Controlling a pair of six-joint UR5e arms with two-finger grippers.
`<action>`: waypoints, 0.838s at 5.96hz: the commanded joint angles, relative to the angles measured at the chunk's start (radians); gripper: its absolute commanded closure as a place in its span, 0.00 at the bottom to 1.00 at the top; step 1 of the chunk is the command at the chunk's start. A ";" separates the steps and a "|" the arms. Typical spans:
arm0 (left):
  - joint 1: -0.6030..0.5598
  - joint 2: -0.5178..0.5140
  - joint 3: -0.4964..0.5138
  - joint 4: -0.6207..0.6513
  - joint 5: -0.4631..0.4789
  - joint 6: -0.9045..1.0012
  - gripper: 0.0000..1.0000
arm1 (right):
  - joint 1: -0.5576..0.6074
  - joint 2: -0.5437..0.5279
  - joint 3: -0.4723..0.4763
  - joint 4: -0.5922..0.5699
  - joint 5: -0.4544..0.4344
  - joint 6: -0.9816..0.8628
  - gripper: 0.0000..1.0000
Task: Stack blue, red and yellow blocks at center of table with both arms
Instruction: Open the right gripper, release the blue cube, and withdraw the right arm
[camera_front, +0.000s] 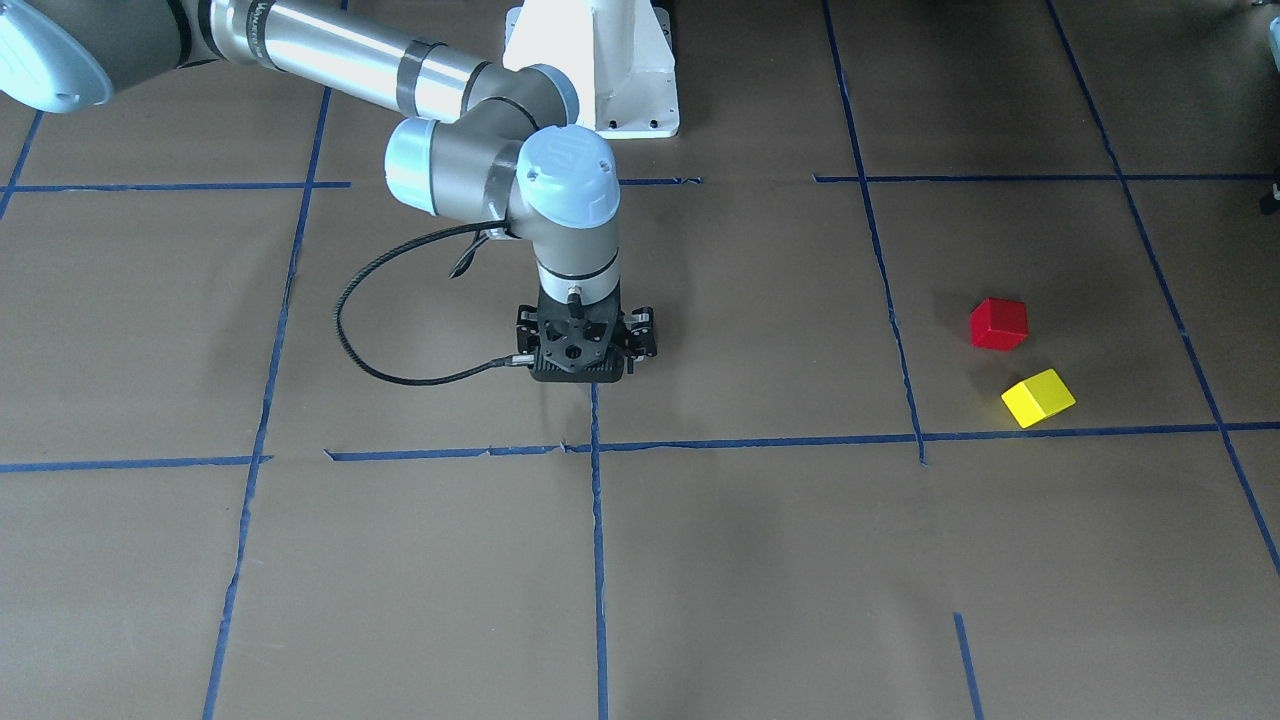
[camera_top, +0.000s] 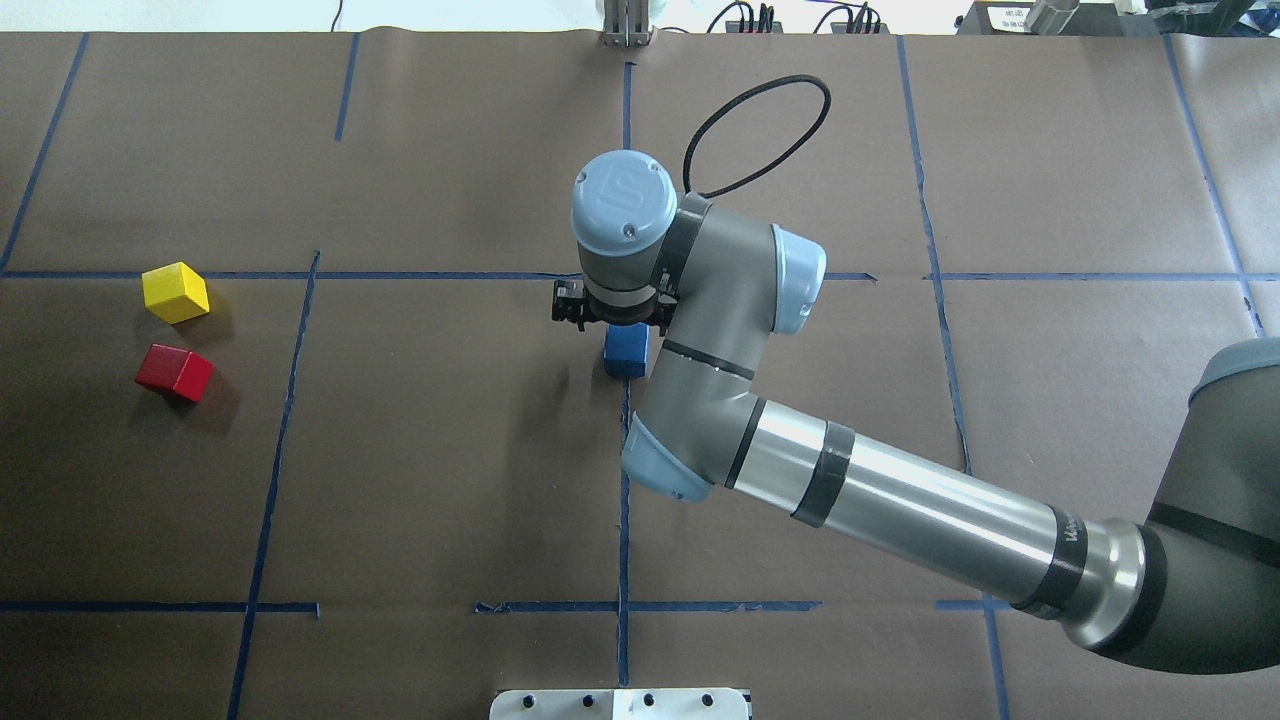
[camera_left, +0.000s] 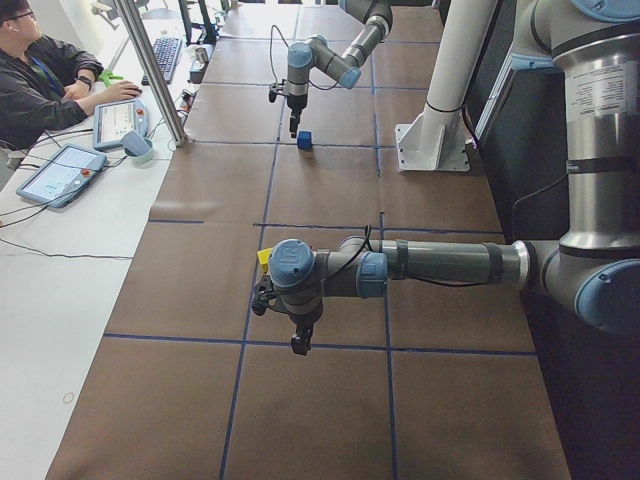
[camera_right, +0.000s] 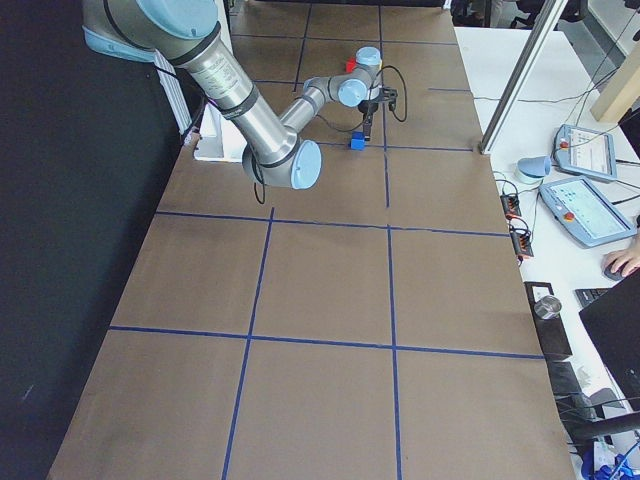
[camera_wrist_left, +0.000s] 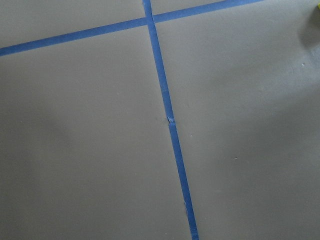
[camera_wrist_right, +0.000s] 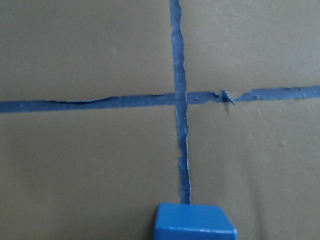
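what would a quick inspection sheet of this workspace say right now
surface: table in brown paper with a blue tape grid, tape torn in places
job's things: blue block on the centre tape line, nothing stacked on it; red block and yellow block close but apart, on the robot's left side
clutter: nothing seen
grippers: right gripper points down right by the blue block, jaws open; left gripper hangs near the yellow block, state cannot be told
cables: black cable loops off the right wrist
surroundings: white pedestal; person at a side desk with tablets
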 joint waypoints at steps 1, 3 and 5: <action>0.000 0.000 0.001 0.000 0.000 0.000 0.00 | 0.149 -0.096 0.074 -0.004 0.122 -0.145 0.00; 0.000 0.000 -0.005 0.000 0.000 0.000 0.00 | 0.332 -0.357 0.222 -0.007 0.254 -0.428 0.00; 0.000 -0.003 -0.005 -0.002 0.000 -0.003 0.00 | 0.493 -0.598 0.336 -0.004 0.319 -0.775 0.00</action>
